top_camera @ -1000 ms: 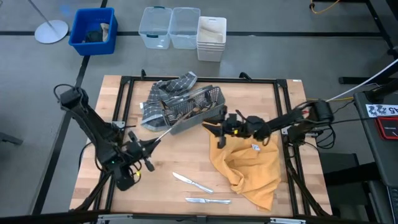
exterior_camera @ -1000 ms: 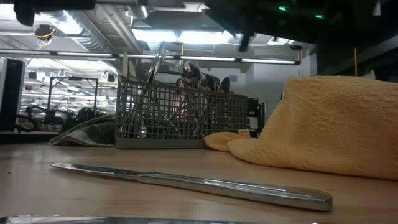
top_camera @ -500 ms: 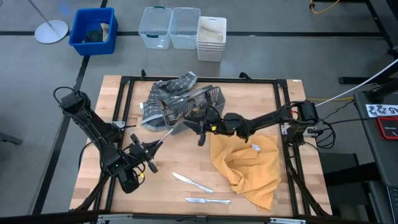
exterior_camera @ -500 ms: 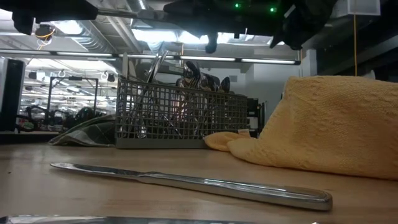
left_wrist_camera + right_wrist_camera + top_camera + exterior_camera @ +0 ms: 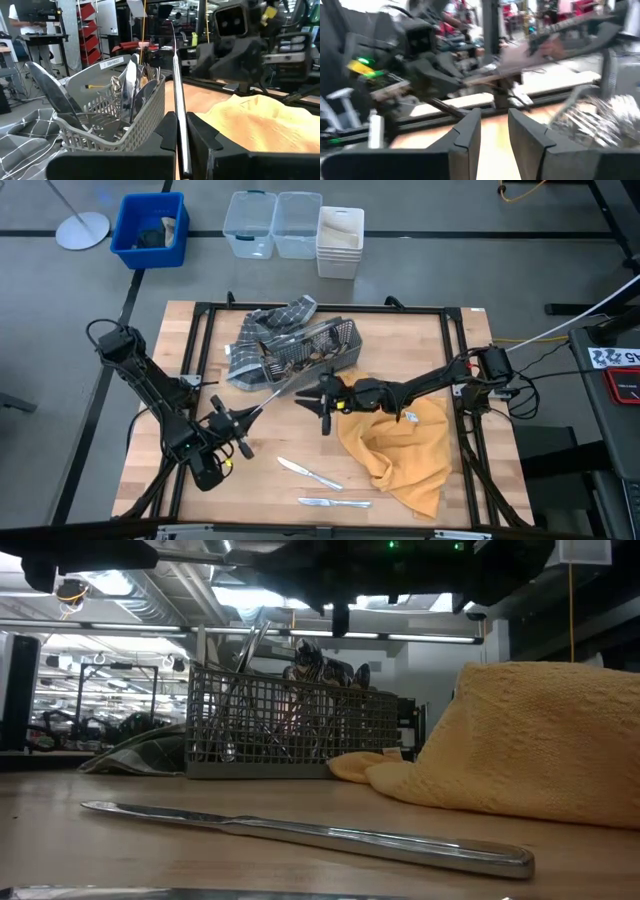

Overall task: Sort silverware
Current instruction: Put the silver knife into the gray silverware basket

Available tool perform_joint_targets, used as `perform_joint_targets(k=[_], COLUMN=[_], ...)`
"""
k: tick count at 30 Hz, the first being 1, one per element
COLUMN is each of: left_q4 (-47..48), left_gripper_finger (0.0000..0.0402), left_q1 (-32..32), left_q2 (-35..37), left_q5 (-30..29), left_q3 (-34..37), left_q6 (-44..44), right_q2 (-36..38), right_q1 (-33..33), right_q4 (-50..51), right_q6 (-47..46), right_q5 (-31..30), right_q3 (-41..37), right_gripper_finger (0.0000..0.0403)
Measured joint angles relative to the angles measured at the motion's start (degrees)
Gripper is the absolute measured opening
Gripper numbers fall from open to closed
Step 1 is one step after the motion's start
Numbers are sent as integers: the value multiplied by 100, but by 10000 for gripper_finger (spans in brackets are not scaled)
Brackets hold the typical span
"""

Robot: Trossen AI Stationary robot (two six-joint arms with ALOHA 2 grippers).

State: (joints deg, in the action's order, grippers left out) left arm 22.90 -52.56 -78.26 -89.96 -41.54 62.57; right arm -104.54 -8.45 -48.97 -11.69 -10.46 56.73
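Left gripper [image 5: 240, 426]: clamped on long knife [image 5: 272, 392], tip slanting up toward caddy [image 5: 300, 352] just beyond; rest of silverware [image 5: 127, 92] upright in caddy; two knives [image 5: 308, 473] on table [image 5: 400, 330] near left gripper; right gripper [image 5: 323, 402]: fingers apart, empty, just beside knife tip, yellow towel [image 5: 400, 445] behind; handover judged next: close squarely on blade before left releases.

Your wooden table [image 5: 400, 340] carries a grey mesh caddy [image 5: 310, 352] near its far edge, sitting partly on a checked grey cloth [image 5: 262, 327]. Toward the right arm's side of the caddy lies a crumpled yellow towel [image 5: 400, 450]. Nearer you than the caddy, two knives lie flat: one [image 5: 308, 472] angled, another [image 5: 335, 503] by the front edge.
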Motion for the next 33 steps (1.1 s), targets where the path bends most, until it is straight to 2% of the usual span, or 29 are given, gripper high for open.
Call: perform_joint_targets(k=[3, 10, 21, 33], left_q4=[0, -3, -15, -15], left_gripper_finger=[7, 7, 7, 7], left_q1=[-83, -271, -462, -570], left_q2=[0, 2, 2, 2], left_q5=[0, -2, -7, 16], left_q3=[0, -1, -2, -2], left_q6=[0, 31, 1, -138], right_q2=[-2, 0, 1, 0], right_q1=[26, 185, 210, 216], right_q4=[-23, -397, -874, -1031], right_q6=[93, 462, 1302, 1646], right_q5=[-192, -100, 787, 1669], right_q3=[0, 0, -2, -4], right_gripper_finger=[99, 99, 99, 99])
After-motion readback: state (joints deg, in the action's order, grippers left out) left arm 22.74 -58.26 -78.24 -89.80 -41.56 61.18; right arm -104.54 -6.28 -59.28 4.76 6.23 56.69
